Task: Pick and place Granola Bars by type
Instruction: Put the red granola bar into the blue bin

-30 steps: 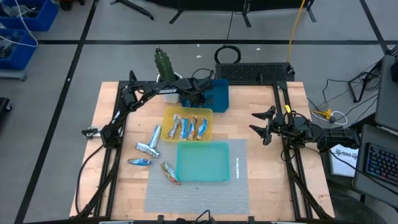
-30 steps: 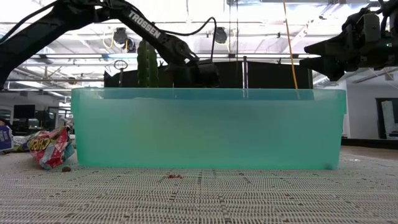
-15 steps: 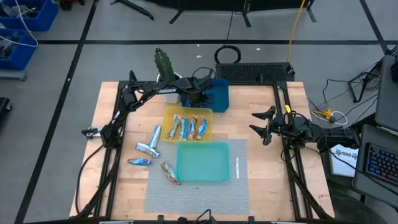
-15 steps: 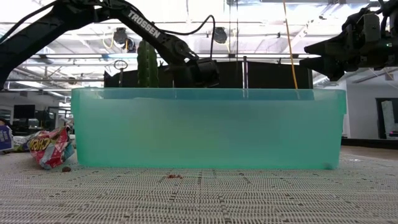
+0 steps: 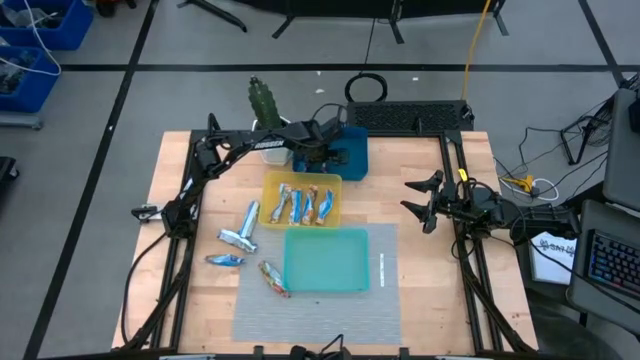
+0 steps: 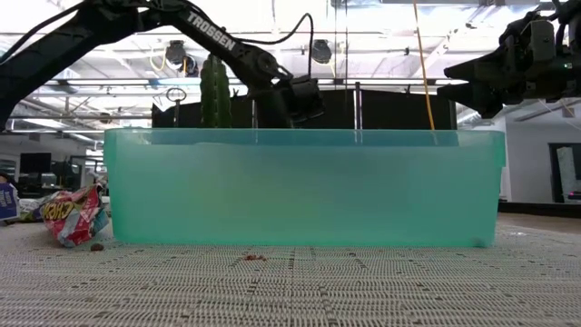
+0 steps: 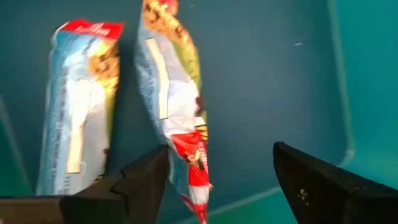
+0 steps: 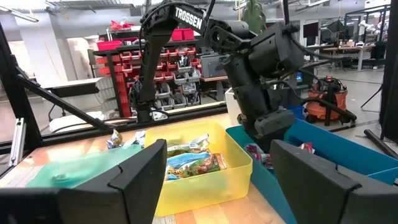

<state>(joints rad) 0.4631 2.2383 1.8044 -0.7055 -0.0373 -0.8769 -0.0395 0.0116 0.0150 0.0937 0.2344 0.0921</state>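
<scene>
My left gripper [image 5: 320, 156] hangs open over the blue tray [image 5: 354, 163] at the table's far side, pointing steeply down. Two granola bars [image 7: 177, 106] [image 7: 78, 106] lie flat on the blue tray's floor. The fingers stand on either side of the red end [image 7: 194, 186] of one bar. Several bars lie in the yellow tray [image 5: 268, 181]. More bars lie loose on the table to its left [image 5: 249, 213] [image 5: 238, 238] [image 5: 225, 260] [image 5: 273, 277]. My right gripper [image 5: 413, 196] waits open and level at the table's right side.
A teal tray [image 5: 292, 262] stands on the grey mat [image 5: 310, 310] near the front and fills the low view [image 6: 304, 186]. A loose bar [image 6: 73, 216] lies beside its left wall. A green cactus [image 5: 263, 101] stands at the far edge, beside the left arm.
My left gripper has tipped up a little over the blue tray. In the low view its wrist shows slightly higher behind the teal tray than before. The bars and trays on the table have kept their places.
</scene>
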